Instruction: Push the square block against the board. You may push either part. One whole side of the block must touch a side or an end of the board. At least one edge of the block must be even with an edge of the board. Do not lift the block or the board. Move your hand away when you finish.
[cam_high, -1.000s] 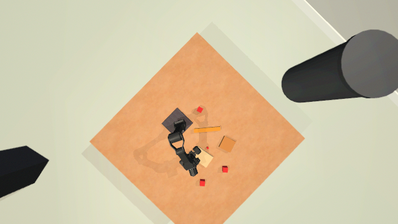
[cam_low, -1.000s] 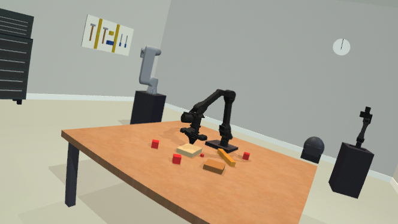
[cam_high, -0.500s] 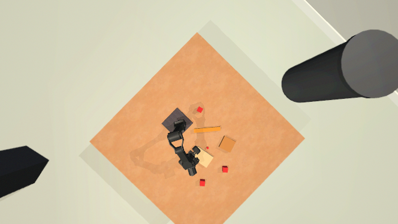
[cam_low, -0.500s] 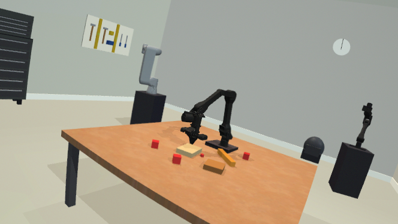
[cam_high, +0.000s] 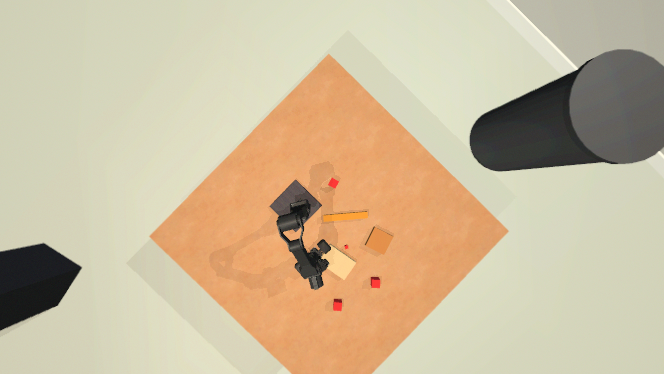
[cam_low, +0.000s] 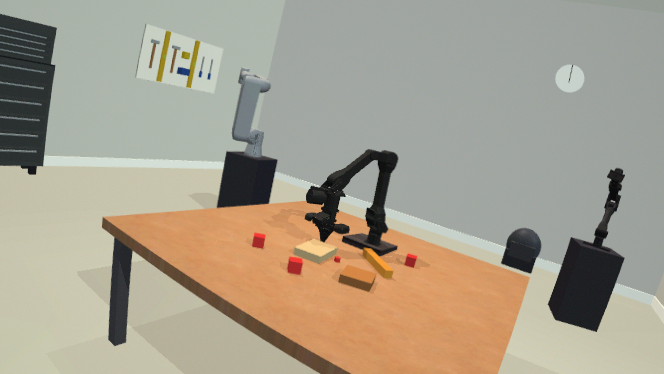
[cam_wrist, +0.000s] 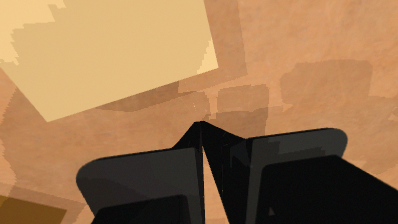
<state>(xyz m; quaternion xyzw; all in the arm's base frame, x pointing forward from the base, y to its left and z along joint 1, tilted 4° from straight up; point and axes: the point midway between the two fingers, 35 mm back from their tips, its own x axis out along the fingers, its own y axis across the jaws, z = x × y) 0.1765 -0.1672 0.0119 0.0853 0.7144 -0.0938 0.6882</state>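
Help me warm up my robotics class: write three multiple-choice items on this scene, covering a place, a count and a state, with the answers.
1. What lies between the arm's base plate and the brown block?
A) pale slab
B) orange bar
C) wall clock

2. How many red cubes are on the table, the tiny one included?
A) two
B) three
C) four

3. The gripper is:
A) shut, empty
B) wide open
C) holding a cube

1 B: the top view shows it there.
2 C: the top view shows three larger, one tiny.
3 A: its tips meet in the wrist view.
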